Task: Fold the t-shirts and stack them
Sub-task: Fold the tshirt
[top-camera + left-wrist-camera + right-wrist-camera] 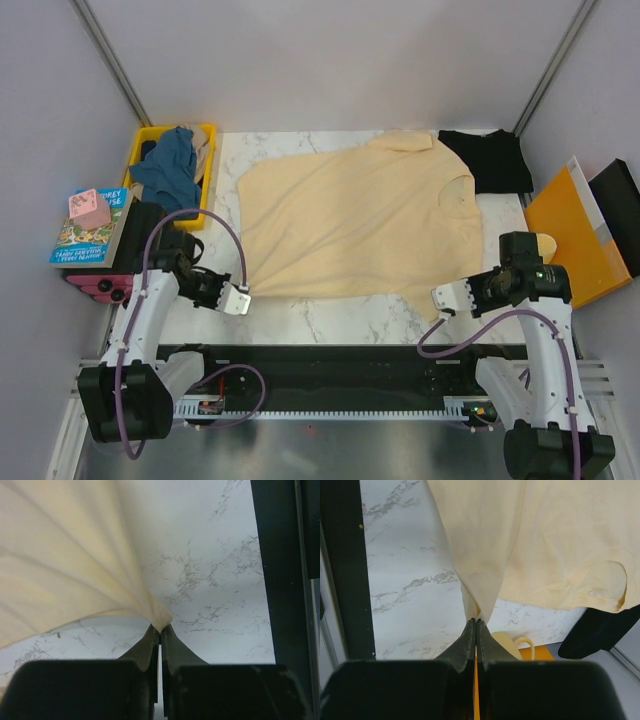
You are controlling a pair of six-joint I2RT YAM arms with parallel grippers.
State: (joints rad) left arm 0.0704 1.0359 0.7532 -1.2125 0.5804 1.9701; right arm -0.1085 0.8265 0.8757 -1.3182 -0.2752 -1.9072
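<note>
The pale cream-yellow t-shirt (360,215) lies spread on the marble table (330,320), collar toward the right. My left gripper (242,299) is shut on its near left corner; in the left wrist view the jaws (160,629) pinch a bunched tip of the cloth (65,555). My right gripper (444,298) is shut on the near right edge; in the right wrist view the jaws (476,621) pinch a fold of the shirt (545,540). The black t-shirt (490,160) lies folded at the back right and shows in the right wrist view (597,630). The teal-blue t-shirt (170,168) is heaped in the crate.
A yellow plastic crate (208,135) stands at the back left. Books (85,235) with a pink box (88,208) lie left of the table. An orange flat folder (575,240) lies at the right edge, with a small pale cream thing (542,243) on it.
</note>
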